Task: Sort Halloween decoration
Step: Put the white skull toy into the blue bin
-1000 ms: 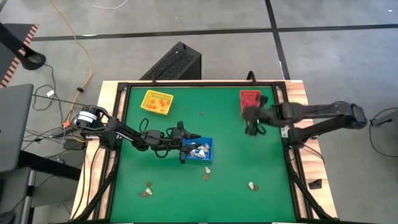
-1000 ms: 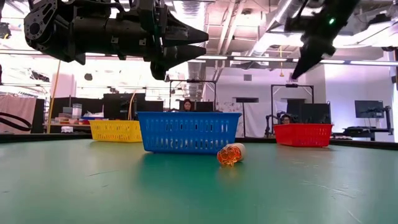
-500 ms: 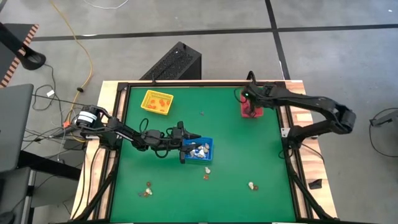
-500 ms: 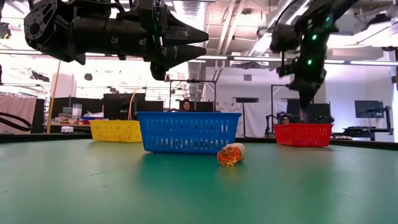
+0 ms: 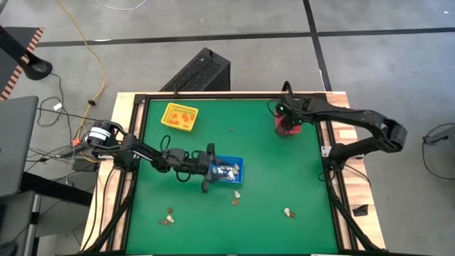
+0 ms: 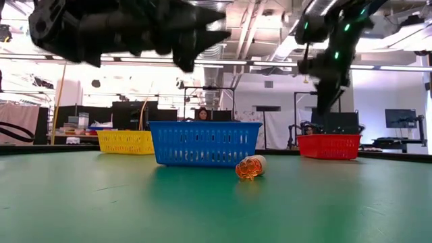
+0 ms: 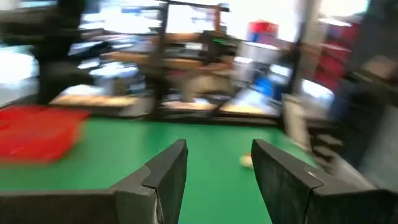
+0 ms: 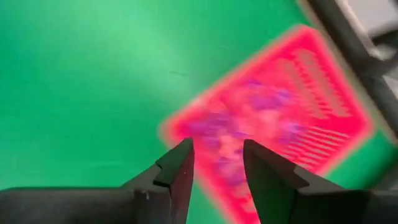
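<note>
Whitish Halloween decoration trinkets lie in the blue tray (image 5: 231, 171). Orange ones lie in the yellow tray (image 5: 179, 116). Loose trinkets rest on the green table: an orange one (image 6: 250, 167) beside the blue tray, a whitish one (image 5: 287, 212) and dark ones (image 5: 167, 219) near the front edge. My left gripper (image 5: 212, 169) hovers open above the blue tray's left end, nothing between its fingers (image 7: 168, 171). My right gripper (image 8: 217, 155) points down, open, above the red tray (image 8: 280, 124) at the far right, also with nothing between its fingers.
One small trinket (image 5: 231, 129) lies alone on the table's far middle. A black frame (image 5: 213, 96) borders the table. The trays stand well apart, with open green surface (image 5: 270, 171) between the blue and red ones. People sit in the room behind.
My right gripper has swung from beside the red tray toward the table's far edge, tipped its fingers down, and now hangs over the red tray. My left gripper has turned about at the blue tray's left end.
</note>
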You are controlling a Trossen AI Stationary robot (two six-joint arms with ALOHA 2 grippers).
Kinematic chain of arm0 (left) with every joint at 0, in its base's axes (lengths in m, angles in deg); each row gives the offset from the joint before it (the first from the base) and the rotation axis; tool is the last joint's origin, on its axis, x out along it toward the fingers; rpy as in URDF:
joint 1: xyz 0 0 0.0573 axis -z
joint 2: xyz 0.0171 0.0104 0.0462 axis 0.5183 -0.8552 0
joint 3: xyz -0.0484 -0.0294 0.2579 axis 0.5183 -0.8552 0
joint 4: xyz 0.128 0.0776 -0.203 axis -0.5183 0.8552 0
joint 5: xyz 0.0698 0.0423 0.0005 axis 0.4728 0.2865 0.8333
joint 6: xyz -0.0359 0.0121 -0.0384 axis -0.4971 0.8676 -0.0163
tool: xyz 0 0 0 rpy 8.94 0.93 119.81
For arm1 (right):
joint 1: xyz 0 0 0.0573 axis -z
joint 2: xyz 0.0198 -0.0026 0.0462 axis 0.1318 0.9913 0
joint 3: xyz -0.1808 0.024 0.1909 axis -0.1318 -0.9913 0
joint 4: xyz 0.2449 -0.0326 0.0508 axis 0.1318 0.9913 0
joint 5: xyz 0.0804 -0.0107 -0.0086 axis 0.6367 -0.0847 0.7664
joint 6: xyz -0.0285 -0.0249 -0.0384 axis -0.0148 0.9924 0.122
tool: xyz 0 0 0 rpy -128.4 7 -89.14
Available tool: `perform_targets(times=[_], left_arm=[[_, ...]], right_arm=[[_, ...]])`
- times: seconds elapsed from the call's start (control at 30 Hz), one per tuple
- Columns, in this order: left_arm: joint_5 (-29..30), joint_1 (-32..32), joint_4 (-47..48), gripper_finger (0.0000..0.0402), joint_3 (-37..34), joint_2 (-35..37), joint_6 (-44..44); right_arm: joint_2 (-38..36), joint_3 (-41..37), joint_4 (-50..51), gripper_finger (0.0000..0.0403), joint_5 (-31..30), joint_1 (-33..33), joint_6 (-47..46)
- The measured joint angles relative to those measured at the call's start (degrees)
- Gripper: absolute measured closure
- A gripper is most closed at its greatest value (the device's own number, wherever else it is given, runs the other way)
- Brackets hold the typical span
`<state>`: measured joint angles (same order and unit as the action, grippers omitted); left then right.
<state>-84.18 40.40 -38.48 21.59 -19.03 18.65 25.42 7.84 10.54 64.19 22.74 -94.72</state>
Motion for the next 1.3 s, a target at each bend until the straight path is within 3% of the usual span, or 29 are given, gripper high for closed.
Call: perform_targets(times=[0.07,0.13,0.27,0.4,0.57,0.7,0.97,1.1,1.3], left_arm=[[-7.4,1.1,2.3,0.0231,1.9,0.0,3.6],[-10.4,3.0,7.7,0.0231,5.3,0.0,8.0],[-7.4,7.1,27.2,0.0231,16.2,0.0,17.3],[-1.7,9.2,49.5,0.0231,26.4,0.0,19.7],[-0.6,9.6,51.5,0.0231,28.0,0.0,18.8],[-0.4,9.5,51.4,0.0231,28.0,0.0,18.8],[2.3,9.2,52.2,0.0231,28.0,0.0,16.4],[3.7,9.2,52.5,0.0231,28.0,0.0,16.4],[2.6,9.2,53.6,0.0231,28.0,0.0,16.4]], right_arm=[[-2.9,0.0,0.0,0.0231,4.2,-3.6,-1.4],[-5.9,0.0,0.0,0.0230,6.1,-8.7,-3.3],[-12.0,-2.3,-2.4,0.0230,6.2,-22.8,-8.8],[-16.2,-8.4,-7.1,0.0230,6.2,-39.2,-19.3],[-16.5,-14.2,-9.7,0.0230,6.0,-56.6,-38.5],[-13.8,-14.5,-10.7,0.0230,6.0,-66.1,-53.1],[-3.8,-14.5,-16.4,0.0232,8.7,-73.0,-77.6],[1.8,-13.8,-20.8,0.0237,11.3,-73.9,-80.0],[9.7,-8.4,-19.7,0.0245,11.3,-74.2,-79.7]])
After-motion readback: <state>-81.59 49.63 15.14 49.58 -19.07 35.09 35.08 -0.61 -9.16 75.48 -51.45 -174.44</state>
